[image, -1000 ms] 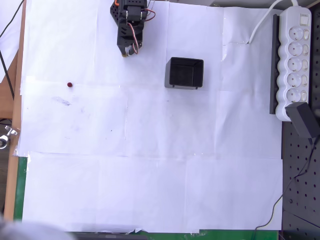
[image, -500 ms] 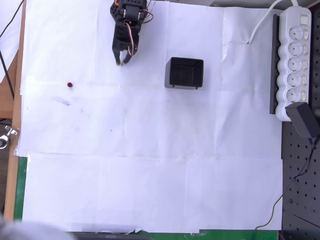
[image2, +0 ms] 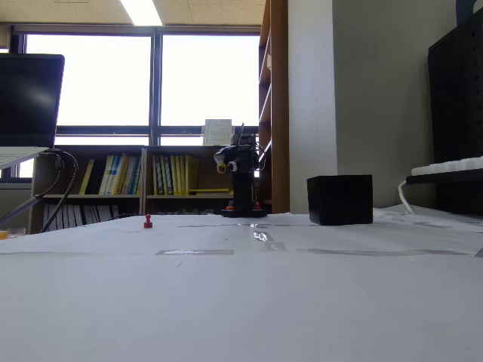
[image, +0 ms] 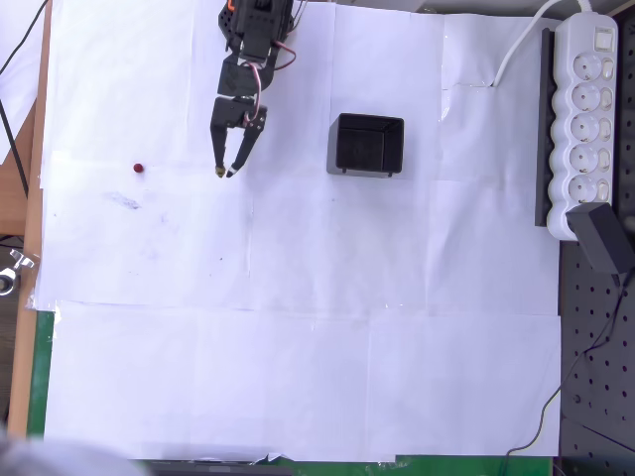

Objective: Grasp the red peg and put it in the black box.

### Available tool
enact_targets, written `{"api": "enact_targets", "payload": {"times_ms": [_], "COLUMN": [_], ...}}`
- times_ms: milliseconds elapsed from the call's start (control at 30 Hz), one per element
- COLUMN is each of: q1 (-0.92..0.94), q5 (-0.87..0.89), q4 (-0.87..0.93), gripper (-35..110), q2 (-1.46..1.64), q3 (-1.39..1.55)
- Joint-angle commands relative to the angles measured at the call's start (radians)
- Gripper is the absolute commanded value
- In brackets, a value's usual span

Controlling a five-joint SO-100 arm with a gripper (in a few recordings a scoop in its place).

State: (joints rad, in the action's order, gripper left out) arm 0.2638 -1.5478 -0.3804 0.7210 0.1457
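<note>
My fingers [image: 225,171] hang over the white paper [image: 298,327] that covers the tabletop, tips pointing down the overhead pic, spread a small way apart w/ nothing between them and nothing gripped. The red peg [image: 139,169] sits on the paper well off to the left of my tips in the overhead view, about level w/ them, clear gap of bare paper between us, not touching. The black box [image: 366,145] stands on the other side, to the right of my fingers and a bit further up the pic, upright on its little feet, open top facing the camera, inside looks dark; can't tell if anything lies in it. My arm [image: 250,45] reaches in from the top edge of the overhead pic, black links w/ some orange at the base. Far right of me, past the box, a white power strip [image: 585,119] lies along the paper's edge w/ a black adapter [image: 605,241] just below it. In the fixed view, low across the tabletop, my arm [image2: 240,181] shows small and far back, fingers too small there to judge the gap; the peg [image2: 148,221] stands left of it as a tiny red dot, and the box [image2: 339,199] sits right of it, nearer the camera, in front of a bookshelf [image2: 136,177] and bright windows
</note>
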Motion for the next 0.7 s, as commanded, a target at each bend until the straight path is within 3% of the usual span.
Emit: {"api": "enact_targets", "payload": {"times_ms": [0,400,667], "q1": [0.095,0.376,0.454], "q5": [-0.002,-0.048,-0.084], "q4": [-0.12,-0.337,-0.499], "gripper": [0,0,0], "q2": [0.112,0.529,0.724], "q3": [0.153,0.31,0.339]}}
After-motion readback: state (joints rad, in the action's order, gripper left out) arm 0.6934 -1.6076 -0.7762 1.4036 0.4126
